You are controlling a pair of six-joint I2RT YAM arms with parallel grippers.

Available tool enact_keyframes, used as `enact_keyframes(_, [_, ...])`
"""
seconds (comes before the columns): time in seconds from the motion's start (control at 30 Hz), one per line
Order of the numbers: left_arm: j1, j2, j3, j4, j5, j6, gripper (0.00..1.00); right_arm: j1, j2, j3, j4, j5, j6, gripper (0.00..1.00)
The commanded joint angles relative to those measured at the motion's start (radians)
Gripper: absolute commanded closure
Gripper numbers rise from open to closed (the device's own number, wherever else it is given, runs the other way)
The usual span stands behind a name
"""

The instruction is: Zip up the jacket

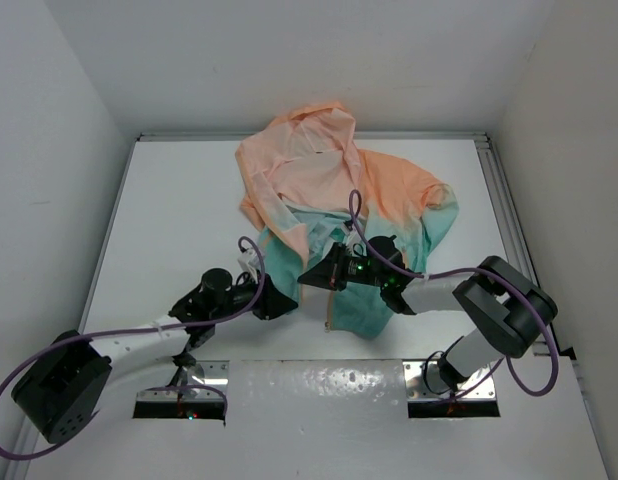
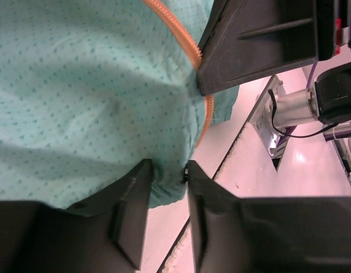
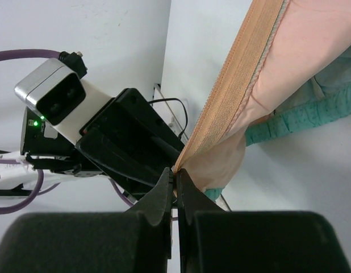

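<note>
My right gripper (image 3: 176, 177) has its jaws pressed together on the low end of the orange zipper strip (image 3: 238, 85), which runs up to the upper right of my right wrist view. I cannot see if the slider is in the pinch. My left gripper (image 2: 168, 166) has its jaws a little apart with the green hem (image 2: 79, 114) between them, low in my left wrist view. I cannot tell if they squeeze it. The jacket (image 1: 389, 190) lies on the table (image 1: 169, 200), upper middle of the top view, hood far, hem by my arms. I think my left side should pin the hem tight while my right pulls slow and straight toward the hood, so the cloth does not bunch.
</note>
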Motion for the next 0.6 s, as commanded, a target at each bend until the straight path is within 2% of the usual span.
enact_keyframes(0.0, [-0.004, 0.007, -0.006, 0.105, 0.013, -0.002, 0.73, -0.005, 0.002, 0.000, 0.081, -0.012, 0.007, 1.00])
enact_keyframes(0.2, [-0.004, 0.019, -0.006, 0.139, 0.024, -0.018, 0.92, -0.008, 0.003, -0.006, 0.082, -0.012, 0.009, 1.00])
enact_keyframes(0.23, [-0.004, 0.018, -0.008, 0.136, 0.020, -0.020, 0.99, -0.007, 0.003, -0.008, 0.081, -0.012, 0.007, 1.00])
enact_keyframes(0.37, [-0.004, 0.001, -0.018, 0.130, 0.016, -0.037, 1.00, -0.008, -0.010, -0.008, 0.017, 0.012, -0.026, 0.99])
enact_keyframes(0.43, [-0.004, -0.022, -0.021, 0.126, 0.011, -0.049, 1.00, -0.008, -0.047, -0.003, -0.100, 0.055, -0.089, 0.90])
enact_keyframes(0.47, [-0.004, -0.042, -0.021, 0.123, 0.011, -0.052, 1.00, -0.008, -0.087, 0.003, -0.214, 0.075, -0.120, 0.85])
enact_keyframes(0.5, [-0.004, -0.050, -0.021, 0.121, 0.011, -0.058, 1.00, -0.008, -0.110, 0.010, -0.274, 0.096, -0.181, 0.67])
enact_keyframes(0.57, [-0.004, -0.073, -0.003, 0.089, 0.008, -0.068, 1.00, -0.008, -0.163, 0.007, -0.446, 0.171, -0.240, 0.51])
